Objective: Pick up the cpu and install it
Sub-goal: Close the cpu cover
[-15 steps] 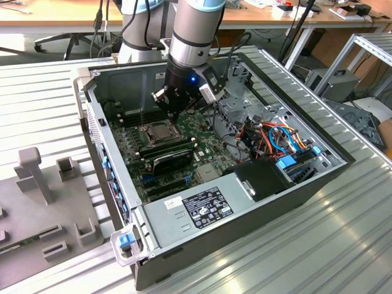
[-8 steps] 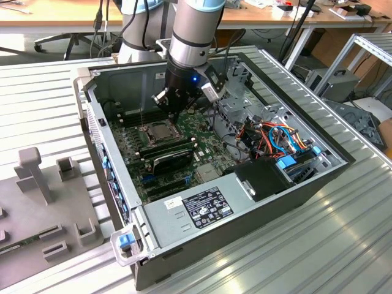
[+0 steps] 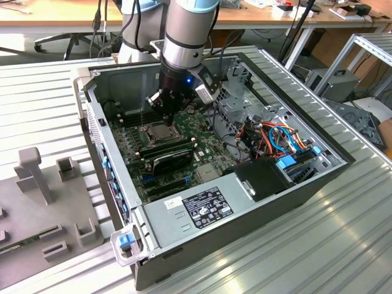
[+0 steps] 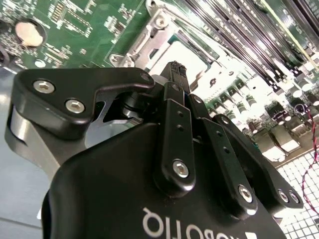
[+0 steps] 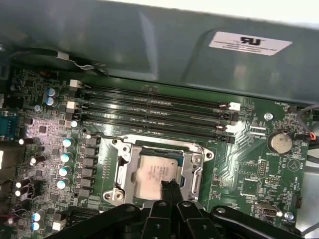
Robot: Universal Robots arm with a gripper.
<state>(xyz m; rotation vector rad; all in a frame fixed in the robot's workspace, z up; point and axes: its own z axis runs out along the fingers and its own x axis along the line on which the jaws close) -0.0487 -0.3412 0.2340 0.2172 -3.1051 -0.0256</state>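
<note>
The gripper [image 5: 169, 185] hangs over the cpu [image 5: 152, 172] (lying flat in its socket [image 5: 123, 164]), fingers [image 5: 165, 193] pressed together, gripping nothing, tips at the cpu's edge.

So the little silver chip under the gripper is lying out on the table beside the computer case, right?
Not the table. The cpu sits in the metal-framed socket on the green motherboard, inside the case, as the first wrist view shows. The gripper is indeed right above it.

Arm [image 3: 187, 30] is hanging near-vertical, wrist [image 3: 182, 58] pointing the pincer [image 5: 170, 188] straight down; its fingers [image 4: 174, 124] are pressing together, tips touching, in both wrist views.
</note>
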